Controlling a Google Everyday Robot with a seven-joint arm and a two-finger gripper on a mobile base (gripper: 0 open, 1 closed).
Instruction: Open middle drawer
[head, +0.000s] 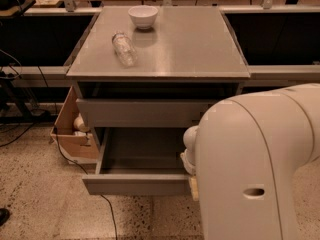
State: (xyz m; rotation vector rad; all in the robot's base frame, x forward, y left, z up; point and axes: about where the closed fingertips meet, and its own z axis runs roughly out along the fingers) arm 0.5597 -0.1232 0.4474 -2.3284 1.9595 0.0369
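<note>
The grey cabinet (158,54) stands in the middle of the camera view. Its middle drawer (137,184) is pulled well out toward me, and its shallow grey box (142,151) shows nothing inside. The taller top drawer front (145,112) above it is shut. The lowest drawer is hidden under the open one. My gripper (192,185) is at the right end of the middle drawer's front, mostly hidden behind my big white arm (255,169).
A white bowl (143,16) and a clear plastic bottle (124,49) lying on its side sit on the cabinet top. An open cardboard box (75,129) stands on the floor at the cabinet's left, with cables (107,209) trailing nearby. Dark benches flank both sides.
</note>
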